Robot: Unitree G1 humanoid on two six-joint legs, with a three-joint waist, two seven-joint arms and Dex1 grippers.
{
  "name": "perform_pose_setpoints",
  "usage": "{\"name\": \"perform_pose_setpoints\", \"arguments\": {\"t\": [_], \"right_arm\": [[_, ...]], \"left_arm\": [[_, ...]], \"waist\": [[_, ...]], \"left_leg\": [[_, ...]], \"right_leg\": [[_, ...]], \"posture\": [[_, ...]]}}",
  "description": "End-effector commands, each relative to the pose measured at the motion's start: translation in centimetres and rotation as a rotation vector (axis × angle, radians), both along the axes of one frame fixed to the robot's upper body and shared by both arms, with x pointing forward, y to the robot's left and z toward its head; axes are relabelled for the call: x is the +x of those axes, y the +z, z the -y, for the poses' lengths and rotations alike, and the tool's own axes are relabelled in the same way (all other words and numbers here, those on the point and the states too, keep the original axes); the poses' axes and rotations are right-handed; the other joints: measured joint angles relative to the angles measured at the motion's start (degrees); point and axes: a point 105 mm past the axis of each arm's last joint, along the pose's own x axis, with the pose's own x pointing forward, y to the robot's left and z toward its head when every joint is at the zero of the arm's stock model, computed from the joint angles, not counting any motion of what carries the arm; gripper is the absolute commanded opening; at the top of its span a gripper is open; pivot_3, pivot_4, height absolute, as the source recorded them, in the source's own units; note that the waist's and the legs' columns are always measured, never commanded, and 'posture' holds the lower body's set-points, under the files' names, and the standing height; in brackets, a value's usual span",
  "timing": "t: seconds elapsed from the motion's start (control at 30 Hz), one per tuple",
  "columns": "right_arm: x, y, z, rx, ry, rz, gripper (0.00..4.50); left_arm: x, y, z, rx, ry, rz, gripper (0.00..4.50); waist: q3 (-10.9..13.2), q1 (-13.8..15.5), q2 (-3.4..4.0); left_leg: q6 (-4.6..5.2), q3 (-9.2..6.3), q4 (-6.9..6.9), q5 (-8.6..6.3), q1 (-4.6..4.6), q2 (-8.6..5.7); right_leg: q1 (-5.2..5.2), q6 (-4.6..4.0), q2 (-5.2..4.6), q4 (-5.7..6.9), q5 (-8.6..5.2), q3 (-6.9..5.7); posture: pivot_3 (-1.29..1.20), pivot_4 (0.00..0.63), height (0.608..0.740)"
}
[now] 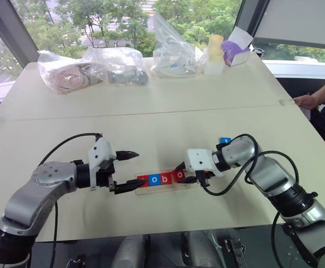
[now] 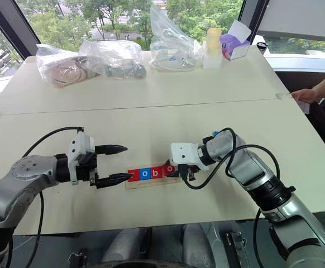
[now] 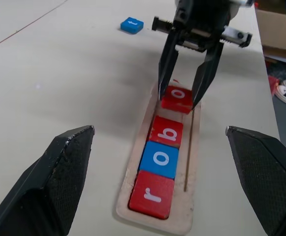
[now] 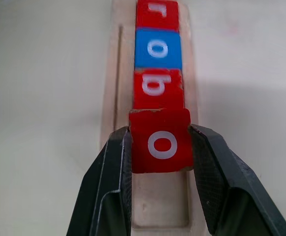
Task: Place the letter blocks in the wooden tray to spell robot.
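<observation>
- Three letter blocks already lie flat in the wooden tray (image 3: 133, 196): red r (image 3: 152, 195), blue o (image 3: 160, 159), red b (image 3: 166, 132), running left to right across the bench (image 1: 168, 123) and touching one another.
- Fourth in line, the red o (image 4: 160, 141) is clenched between the fingers of my right claw (image 3: 185, 96), tilted over the tray just beside the b; I judge it not yet seated.
- Last, the blue t (image 3: 131, 24) lies alone on the bench, beyond the tray's right end and a little farther off.
- By my judgement, that leaves seating the o, then fetching the t for the tray's bare right end.
- My left claw (image 1: 126, 170) is released, fingers spread wide at the tray's left end, gripping nothing.
</observation>
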Motion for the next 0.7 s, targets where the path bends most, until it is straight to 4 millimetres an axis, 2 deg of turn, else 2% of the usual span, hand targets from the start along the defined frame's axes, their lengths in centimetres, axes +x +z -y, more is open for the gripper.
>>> {"name": "perform_pose_setpoints", "arguments": {"t": [0.03,0.13,0.33,0.37,0.5,0.7], "right_arm": [[0.3,0.8,-0.4,0.009,0.022,0.036,1.12],[0.2,0.7,-0.6,0.008,0.026,0.029,1.12],[0.1,0.7,-0.8,0.011,0.032,0.018,4.18],[0.0,0.7,-0.9,0.012,0.033,0.016,4.45],[0.1,0.8,-1.0,0.016,0.035,0.022,4.45],[2.3,2.3,0.4,0.019,-0.057,0.106,4.45]], "left_arm": [[-0.1,0.9,0.3,-0.013,-0.008,0.030,4.50],[-0.1,0.9,0.3,-0.014,-0.006,0.031,4.50],[0.0,1.0,0.4,-0.015,0.001,0.035,4.50],[0.0,1.0,0.4,-0.015,0.001,0.036,4.50],[0.0,1.0,0.4,-0.016,0.004,0.037,4.50],[0.0,1.0,0.4,-0.015,0.006,0.037,4.50]], "waist": [[0.0,0.0,0.00],[0.0,0.0,0.00],[0.0,0.0,0.00],[0.0,0.0,0.00],[0.0,0.0,0.00],[0.0,0.0,0.00]], "left_leg": [[0.00,0.00,0.00,0.00,0.00,0.00],[0.00,0.01,0.01,0.00,0.00,0.00],[0.00,0.00,0.01,0.00,0.00,0.00],[0.00,0.00,0.01,0.00,0.00,0.00],[0.00,0.00,0.01,0.00,0.00,0.00],[-0.03,0.01,0.01,0.02,0.00,-0.01]], "right_leg": [[0.00,0.00,0.00,0.00,0.00,0.00],[0.00,0.00,0.03,0.00,0.00,0.00],[0.00,0.00,0.03,0.00,0.00,0.00],[0.00,0.00,0.03,0.01,0.00,0.00],[0.00,0.00,0.04,0.01,0.00,0.00],[-0.02,0.00,0.04,0.03,0.01,0.01]], "posture": [[0.00,0.150,0.740],[0.00,0.150,0.740],[0.00,0.150,0.740],[0.00,0.150,0.740],[0.00,0.150,0.740],[0.00,0.150,0.740]]}}
